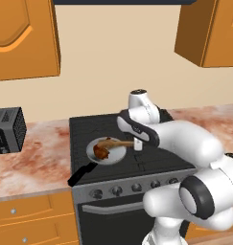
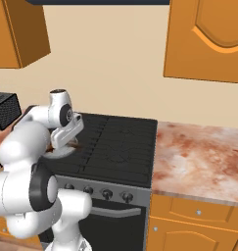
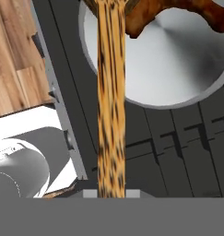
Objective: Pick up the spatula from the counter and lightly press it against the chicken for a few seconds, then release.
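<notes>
Arm bent low over stove (image 1: 89, 127), gripper (image 1: 138, 144) clamped on spatula (image 1: 120, 141).
Hand pointed left, jaws tight on the handle; blade reached over pan (image 1: 117, 154) at stove's front-left corner, apparently touching chicken (image 1: 100, 152).

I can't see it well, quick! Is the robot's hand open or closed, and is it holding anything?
Gripper: closed, holding the spatula by its handle.

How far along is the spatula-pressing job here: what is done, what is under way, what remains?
Done: the spatula is off the counter, clamped in the shut gripper. In hand: its head reaches over the frying pan to the chicken, apparently pressing on it. Left: hold briefly, then release.
</notes>
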